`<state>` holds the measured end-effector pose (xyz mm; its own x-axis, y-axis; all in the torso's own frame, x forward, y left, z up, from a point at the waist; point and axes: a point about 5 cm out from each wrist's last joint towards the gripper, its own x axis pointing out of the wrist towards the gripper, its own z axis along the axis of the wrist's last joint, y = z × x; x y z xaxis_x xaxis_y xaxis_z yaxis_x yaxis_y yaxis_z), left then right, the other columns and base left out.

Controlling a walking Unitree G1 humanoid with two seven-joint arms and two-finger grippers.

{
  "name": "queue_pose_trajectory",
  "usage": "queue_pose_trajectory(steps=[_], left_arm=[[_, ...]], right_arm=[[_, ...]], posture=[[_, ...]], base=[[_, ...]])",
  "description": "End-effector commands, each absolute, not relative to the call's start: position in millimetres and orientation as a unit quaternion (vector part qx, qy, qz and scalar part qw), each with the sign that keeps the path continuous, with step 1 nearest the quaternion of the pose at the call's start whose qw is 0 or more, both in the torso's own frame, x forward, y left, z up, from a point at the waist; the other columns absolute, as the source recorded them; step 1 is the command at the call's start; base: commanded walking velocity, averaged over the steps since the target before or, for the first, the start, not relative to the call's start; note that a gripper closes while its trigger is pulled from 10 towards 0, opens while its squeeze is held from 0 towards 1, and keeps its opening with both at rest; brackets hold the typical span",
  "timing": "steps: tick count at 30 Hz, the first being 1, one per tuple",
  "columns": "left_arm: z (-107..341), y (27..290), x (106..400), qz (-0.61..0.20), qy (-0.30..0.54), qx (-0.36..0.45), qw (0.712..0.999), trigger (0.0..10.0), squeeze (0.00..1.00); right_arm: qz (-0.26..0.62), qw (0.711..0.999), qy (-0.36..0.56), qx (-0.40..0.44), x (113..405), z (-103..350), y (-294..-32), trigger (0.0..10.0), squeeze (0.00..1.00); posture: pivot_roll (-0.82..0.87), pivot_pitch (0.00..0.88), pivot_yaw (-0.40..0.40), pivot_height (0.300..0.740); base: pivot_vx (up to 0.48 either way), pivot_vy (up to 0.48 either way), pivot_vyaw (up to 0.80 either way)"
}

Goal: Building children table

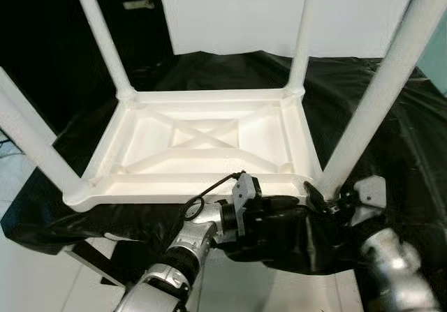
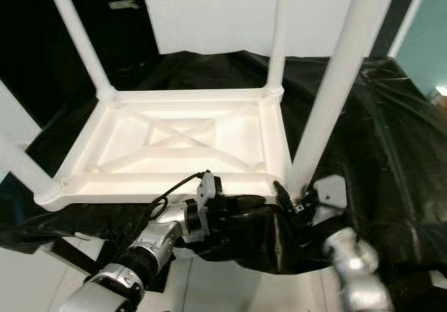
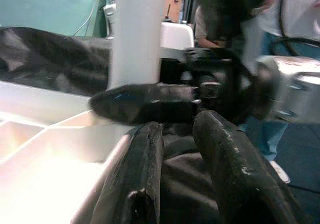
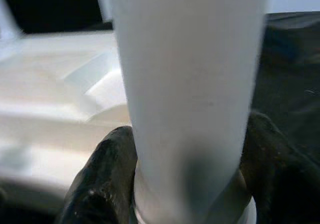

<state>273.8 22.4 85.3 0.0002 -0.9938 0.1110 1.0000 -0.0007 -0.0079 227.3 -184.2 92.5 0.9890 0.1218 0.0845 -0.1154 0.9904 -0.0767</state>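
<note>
1. i saw the white children's table [image 1: 202, 144] lying upside down on a desk draped in black cloth [image 1: 391, 144], its ribbed underside facing up and its four legs pointing upward.
2. the near right leg [image 1: 380, 88] stood in its corner socket at the table's front right, tilted a little outward as it rose toward the top of the head views.
3. my right claw [image 1: 323, 202] sat at the base of that leg, just beside the table's front right corner.
4. in the right wrist view the two black fingers [image 4: 102, 176] wrapped either side of the white leg [image 4: 187, 98], pressed against it, so the claw was clamped on the leg low down near its socket.
5. my left claw [image 1: 290, 204] reached along the front edge of the table, its tips close to the right claw and the leg.
6. in the left wrist view its fingers [image 3: 137, 176] lay a little apart with only folds of black cloth between them, gripping nothing, the table rim just beside them.
7. a person in a white top [image 3: 287, 13] and blue trousers stood behind the desk in the left wrist view.
</note>
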Motion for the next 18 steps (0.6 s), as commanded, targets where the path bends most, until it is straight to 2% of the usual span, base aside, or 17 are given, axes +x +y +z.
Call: queue_pose_trajectory(steps=[1, 4, 10, 11, 12, 13, 17, 18], left_arm=[[84.4, 23.8, 273.5, -0.712, -0.034, -0.036, 0.7, 10.0, 0.0], [82.9, 24.6, 273.2, -0.712, -0.031, -0.036, 0.7, 10.0, 0.0], [82.9, 22.2, 272.9, -0.714, -0.031, -0.036, 0.699, 10.0, 0.0], [83.2, 21.4, 272.9, -0.714, -0.032, -0.036, 0.698, 10.0, 0.0], [83.2, 21.4, 272.9, -0.714, -0.032, -0.036, 0.698, 10.0, 0.0], [83.4, 20.9, 273.0, -0.714, -0.032, -0.036, 0.698, 10.0, 0.0], [83.0, 20.7, 272.8, -0.713, -0.032, -0.037, 0.699, 10.0, 0.0], [82.6, 20.7, 272.5, -0.713, -0.031, -0.037, 0.7, 10.0, 0.0]], right_arm=[[0.033, 0.999, -0.002, -0.026, 220.4, 75.4, -186.1, 0.0, 0.0], [-0.024, 1.0, -0.014, -0.013, 222.0, 77.3, -185.3, 0.0, 0.0], [-0.032, 0.999, -0.02, -0.015, 224.8, 79.3, -182.9, 0.0, 0.0], [-0.035, 0.999, -0.02, -0.02, 224.6, 79.1, -182.0, 4.0, 0.0], [-0.035, 0.999, -0.02, -0.02, 224.6, 79.1, -182.0, 4.0, 0.0], [-0.039, 0.999, -0.02, -0.025, 224.9, 79.1, -182.7, 10.0, 0.0], [-0.039, 0.998, -0.024, -0.035, 226.8, 81.0, -184.7, 10.0, 0.0], [-0.036, 0.998, -0.027, -0.041, 228.0, 82.5, -185.3, 10.0, 0.06]], posture=[[-0.13, 0.0, 0.031, 0.74], [-0.13, 0.0, 0.03, 0.74], [-0.14, 0.0, 0.028, 0.74], [-0.14, 0.0, 0.026, 0.74], [-0.14, 0.0, 0.026, 0.74], [-0.14, 0.0, 0.024, 0.74], [-0.14, 0.0, 0.023, 0.74], [-0.14, 0.0, 0.023, 0.74]], base=[[0.0, 0.0, 0.0], [0.0, 0.0, 0.0], [0.0, 0.0, 0.0], [0.0, 0.0, 0.0], [0.0, 0.0, 0.0], [0.0, 0.0, 0.0], [0.0, 0.0, 0.0], [0.0, 0.0, 0.0]])
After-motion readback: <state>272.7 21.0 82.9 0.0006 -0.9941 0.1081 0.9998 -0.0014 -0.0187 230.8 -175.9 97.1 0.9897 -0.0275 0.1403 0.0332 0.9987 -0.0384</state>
